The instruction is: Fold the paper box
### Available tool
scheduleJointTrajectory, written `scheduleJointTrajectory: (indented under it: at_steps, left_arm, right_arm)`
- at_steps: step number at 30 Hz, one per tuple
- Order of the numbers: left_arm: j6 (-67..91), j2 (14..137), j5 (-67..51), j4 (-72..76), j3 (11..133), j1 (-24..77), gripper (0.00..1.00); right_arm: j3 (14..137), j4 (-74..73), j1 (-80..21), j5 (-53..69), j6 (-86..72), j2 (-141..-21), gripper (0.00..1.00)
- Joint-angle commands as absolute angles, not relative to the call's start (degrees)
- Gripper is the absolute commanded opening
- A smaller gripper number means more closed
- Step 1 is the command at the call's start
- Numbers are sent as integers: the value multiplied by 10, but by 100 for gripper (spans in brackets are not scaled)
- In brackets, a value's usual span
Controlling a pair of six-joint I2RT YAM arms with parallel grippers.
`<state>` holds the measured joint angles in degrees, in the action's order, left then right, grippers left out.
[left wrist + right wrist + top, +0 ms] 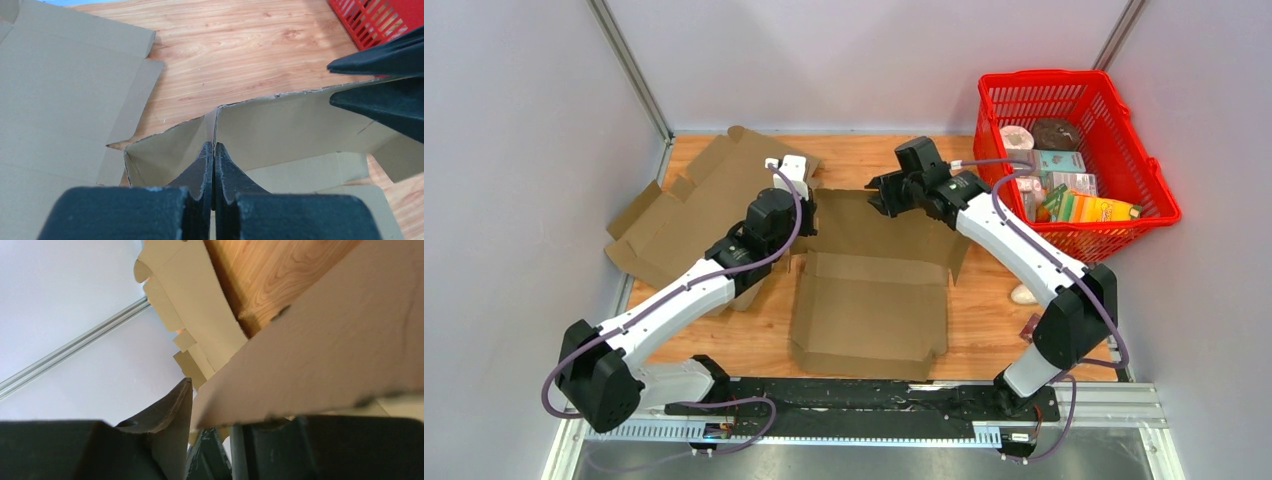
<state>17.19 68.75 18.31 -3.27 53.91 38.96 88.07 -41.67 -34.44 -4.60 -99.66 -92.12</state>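
1. The brown corrugated-cardboard box is lying half-formed in the middle of the light wooden table, with its base flat and its back wall standing up.
2. The left gripper is pressing its fingers tightly together at the rear-left corner seam. Whether any card is caught between them I cannot tell.
3. The right gripper is straddling the back wall's top edge, jaws apart, one finger on each side, not visibly clamping it.
4. If those jaws close too near the rim, the thin wall is likely to slip free and flop down, or its ragged edge may crease.
5. A hard push at the corner risks sliding the light box towards the flat cardboard sheet.
6. The red plastic basket is sitting close by, so a wide swing of the right arm could knock it.
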Motion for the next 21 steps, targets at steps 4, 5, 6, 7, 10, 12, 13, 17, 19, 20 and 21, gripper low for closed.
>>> scheduleJointTrajectory:
  at_steps: [4, 5, 6, 7, 10, 12, 13, 17, 19, 20, 21]
  left_arm:
    - [176, 646, 143, 39, 507, 393, 1]
    - [177, 644, 137, 38, 504, 394, 4]
    - [178, 640, 134, 33, 504, 393, 12]
    - [178, 630, 132, 19, 504, 394, 19]
    - [185, 583, 111, 14, 487, 393, 40]
    - [190, 549, 101, 11, 464, 392, 46]
    - [191, 515, 103, 4, 458, 391, 47]
    - [185, 439, 126, -63, 426, 379, 47]
    - [182, 415, 135, -98, 416, 353, 51]
    - [184, 410, 130, -106, 404, 341, 55]
    - [184, 409, 118, -111, 397, 324, 58]
  right_arm:
    - [764, -281, -346, -76, -976, -872, 14]
    - [759, -280, -346, -76, -970, -872, 11]
    - [758, -277, -345, -78, -957, -870, 9]
    - [755, -273, -345, -81, -948, -868, 6]
    - [753, -254, -344, -91, -916, -860, 3]
    - [746, -239, -343, -90, -903, -856, 1]
    - [741, -232, -340, -89, -898, -852, 0]
    - [711, -173, -334, -58, -882, -844, 0]
    - [701, -156, -328, -46, -882, -841, 0]
    - [699, -149, -325, -33, -886, -842, 0]
    - [697, -142, -323, -25, -889, -845, 0]
